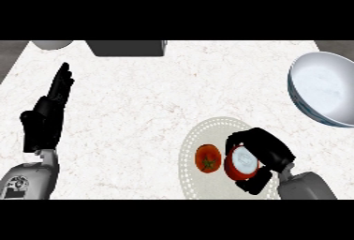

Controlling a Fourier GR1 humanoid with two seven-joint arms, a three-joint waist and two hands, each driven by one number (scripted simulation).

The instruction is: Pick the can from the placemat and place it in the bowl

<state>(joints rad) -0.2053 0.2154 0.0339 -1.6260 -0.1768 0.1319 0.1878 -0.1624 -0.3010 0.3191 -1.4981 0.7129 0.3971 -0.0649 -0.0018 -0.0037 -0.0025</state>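
While recorded from the head view, the scene stood as follows.
Can (pixel 242 164): on the placemat (pixel 207 129), near its right edge, top facing up; long axis roughly upright.
Right hand (pixel 266 150): fingers curled round the can.
Left hand (pixel 48 110): fingers straight, resting by the counter's left edge.
Bowl (pixel 325 89): at the counter's right edge.
Tomato (pixel 207 158): just left of the can.

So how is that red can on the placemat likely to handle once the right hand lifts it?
The can looks rigid with round, smooth sides, so it probably keeps its shape but could slip or roll if laid down. The right hand curls round it, which suggests it is small enough to carry in one hand. The tomato sits right beside it on the placemat and may get nudged.
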